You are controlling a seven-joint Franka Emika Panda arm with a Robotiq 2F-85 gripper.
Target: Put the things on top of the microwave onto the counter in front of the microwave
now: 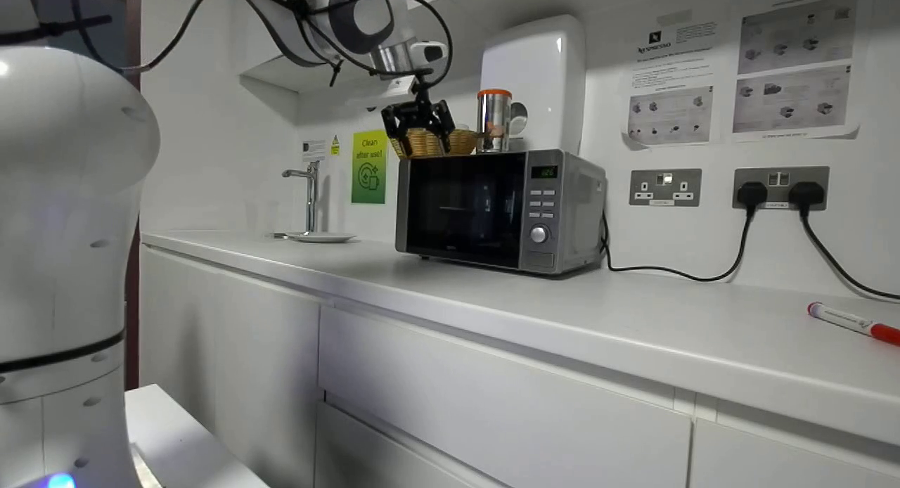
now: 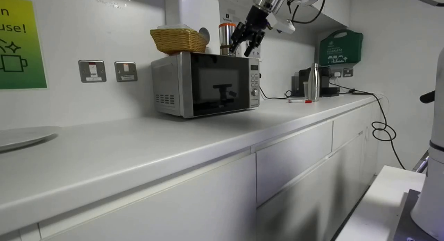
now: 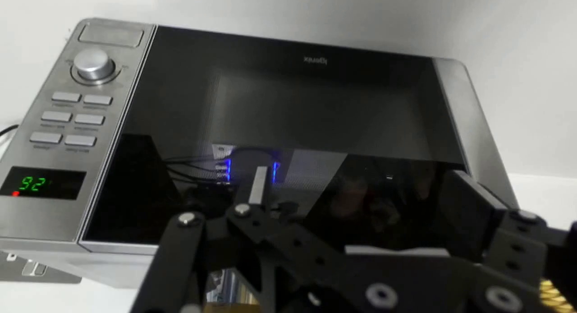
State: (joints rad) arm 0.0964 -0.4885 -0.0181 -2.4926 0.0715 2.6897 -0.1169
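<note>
The silver-grey microwave stands on the white counter. On top are a shiny cylindrical jar with an orange lid and a tan wicker basket with something pale inside. My gripper is open and empty, in front of the basket in this view. In an exterior view the gripper appears beside the jar, near the microwave's top front edge. In the wrist view the gripper spans the upside-down microwave door; the jar and basket show only partly behind the fingers.
A white box hangs on the wall behind the jar. A plate and tap are at one end of the counter. A red-and-white marker, metal bottle and coffee machine are at the other.
</note>
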